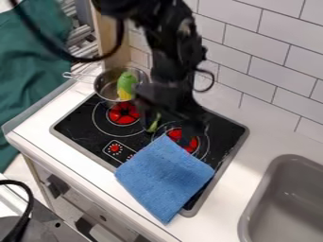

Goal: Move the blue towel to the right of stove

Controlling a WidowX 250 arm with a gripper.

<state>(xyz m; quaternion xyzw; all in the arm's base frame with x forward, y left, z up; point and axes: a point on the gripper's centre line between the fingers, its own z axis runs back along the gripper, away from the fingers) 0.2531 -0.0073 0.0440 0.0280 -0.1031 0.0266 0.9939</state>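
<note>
White surface (263, 128) with pale tiled wall (243, 35) behind it carries the whole scene. Judged from how things lie, the task is unfinished: the square blue cloth towel (166, 177) has its larger part on the black glass stove with a grey rim (72, 134), and its nearest corner hangs past the stove's near edge onto the surface. What is left is to bring it across the stove's right edge, onto the stretch of surface between there and the grey sink (247, 217).

Up close, the towel looks soft and thin, with a lightly textured weave, and it is spread nearly flat. Its corners read clearly, one pointing to the near side, one to each side, and one toward the back, by the right-hand red burner (189, 143), which it partly covers. A strip of black glass shows between the towel and the stove's right edge. Such cloth would probably fold or trail if lifted by one corner.

Farther back, the black robot hand (176, 118) hangs over the stove, just beyond the towel's back corner; whether it is wide, narrow or holding anything, I cannot tell. A small green object (153, 124) is beside it. By the stove's far left corner is a silver metal pot (105, 90), with a green and yellow toy (126, 85) in it.
</note>
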